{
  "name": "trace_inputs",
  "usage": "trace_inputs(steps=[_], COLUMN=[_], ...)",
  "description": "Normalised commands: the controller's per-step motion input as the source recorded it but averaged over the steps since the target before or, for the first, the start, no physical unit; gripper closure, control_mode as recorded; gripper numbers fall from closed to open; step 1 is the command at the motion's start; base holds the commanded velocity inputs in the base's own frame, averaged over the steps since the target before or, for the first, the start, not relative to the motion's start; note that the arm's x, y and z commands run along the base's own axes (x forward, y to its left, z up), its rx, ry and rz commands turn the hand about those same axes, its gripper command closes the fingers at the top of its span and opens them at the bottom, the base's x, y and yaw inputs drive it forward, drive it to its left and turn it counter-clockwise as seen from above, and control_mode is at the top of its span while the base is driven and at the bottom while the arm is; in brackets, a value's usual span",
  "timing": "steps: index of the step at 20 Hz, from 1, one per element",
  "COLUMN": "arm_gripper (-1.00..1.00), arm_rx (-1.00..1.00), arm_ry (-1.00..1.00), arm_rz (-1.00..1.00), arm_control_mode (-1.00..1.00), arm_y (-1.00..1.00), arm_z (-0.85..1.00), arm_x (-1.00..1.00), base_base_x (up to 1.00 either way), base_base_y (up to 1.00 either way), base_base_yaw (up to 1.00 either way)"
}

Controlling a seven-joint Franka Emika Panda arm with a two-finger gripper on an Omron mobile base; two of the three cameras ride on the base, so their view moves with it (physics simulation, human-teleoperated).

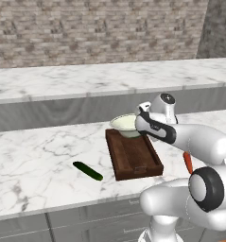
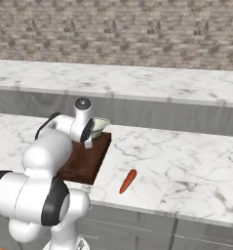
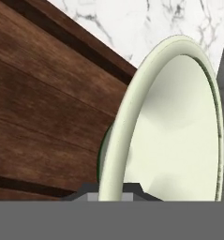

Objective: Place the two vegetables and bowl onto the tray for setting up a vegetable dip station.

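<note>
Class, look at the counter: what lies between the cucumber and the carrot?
In the left base view, the tray lies between cucumber and carrot.

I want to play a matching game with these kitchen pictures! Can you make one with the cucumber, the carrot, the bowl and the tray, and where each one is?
Things:
1. cucumber
2. carrot
3. bowl
4. tray

Places:
A. pinched at its rim by the gripper, over the tray's far end
B. lying on the marble counter left of the tray
C. flat on the counter, between the two vegetables
D. lying on the marble counter right of the tray

Pairs: 1-B, 2-D, 3-A, 4-C
</note>
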Motion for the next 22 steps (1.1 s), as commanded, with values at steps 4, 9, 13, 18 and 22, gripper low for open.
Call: trace_inputs(steps=[4,9,13,18,22], arm_gripper=[1.0,1.0,1.0,1.0,1.0], arm_rx=[0.04,0.01,0.01,0.01,0.0], arm_ry=[0.01,0.03,0.0,0.0,0.0], arm_rz=[0.03,0.0,0.0,0.0,0.0], arm_control_mode=[-1.0,-1.0,-1.0,-1.0,-1.0], arm_y=[0.0,0.05,0.03,0.05,0.04], arm_z=[-0.1,-0.18,-0.15,-0.1,-0.1], arm_x=[0.01,0.05,0.06,0.11,0.06], base_base_x=[0.0,0.0,0.0,0.0,0.0], base_base_y=[0.0,0.0,0.0,0.0,0.0], base_base_yaw=[0.0,0.0,0.0,0.0,0.0])
